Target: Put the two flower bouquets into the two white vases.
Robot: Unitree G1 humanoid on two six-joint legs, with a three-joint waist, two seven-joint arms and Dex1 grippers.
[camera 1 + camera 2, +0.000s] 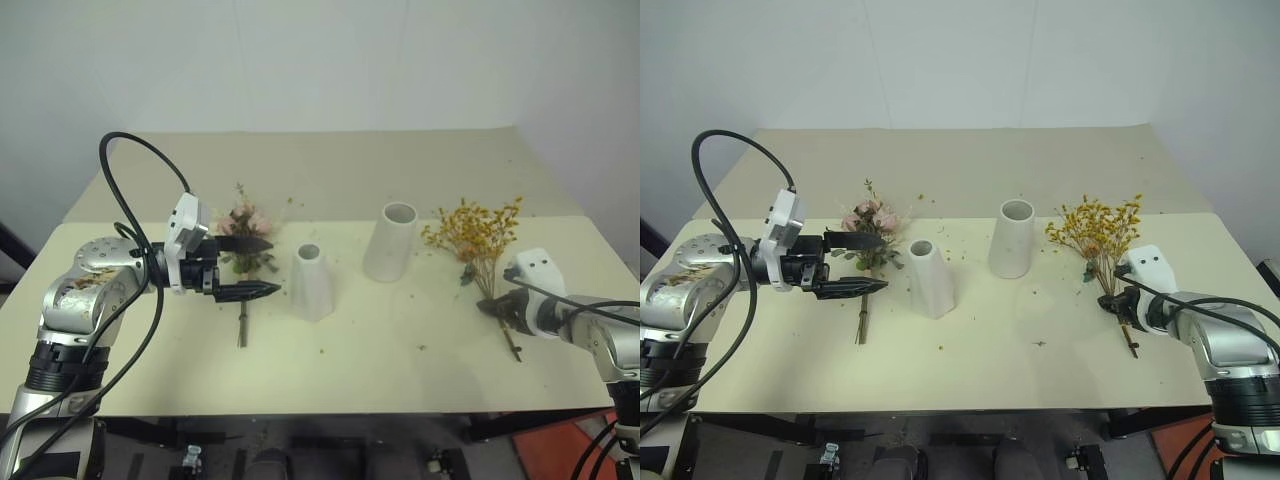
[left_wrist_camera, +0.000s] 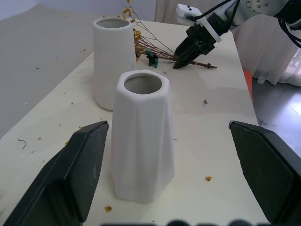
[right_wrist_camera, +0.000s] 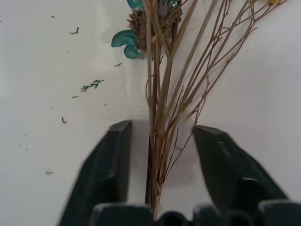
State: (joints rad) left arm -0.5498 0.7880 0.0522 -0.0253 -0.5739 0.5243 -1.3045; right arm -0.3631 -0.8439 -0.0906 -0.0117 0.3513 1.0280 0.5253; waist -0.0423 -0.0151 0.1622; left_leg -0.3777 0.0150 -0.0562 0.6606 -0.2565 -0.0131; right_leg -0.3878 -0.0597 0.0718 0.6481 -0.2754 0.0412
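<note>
**Right pincer straddling yellow bouquet stems**

On the pale counter (image 1: 420, 350), the right pincer (image 3: 160, 141) brackets the thin stems of the dried yellow-orange flower spray (image 1: 478, 232), jaws part-open, seemingly not yet gripping. Stray stems could slip free or snap. The left pincer (image 1: 245, 268) hovers wide open, empty, over the pink rose bunch (image 1: 868, 222), facing the small cone-shaped white vase (image 1: 311, 282).

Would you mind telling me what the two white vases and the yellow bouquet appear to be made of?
The smaller vase and the taller vase look like matte ceramic or plaster: opaque white, thick-rimmed, no gloss; plastic cannot be excluded. The yellow bouquet looks like real dried plants: thin, brittle brown stems, with shed crumbs scattered on the table.
</note>
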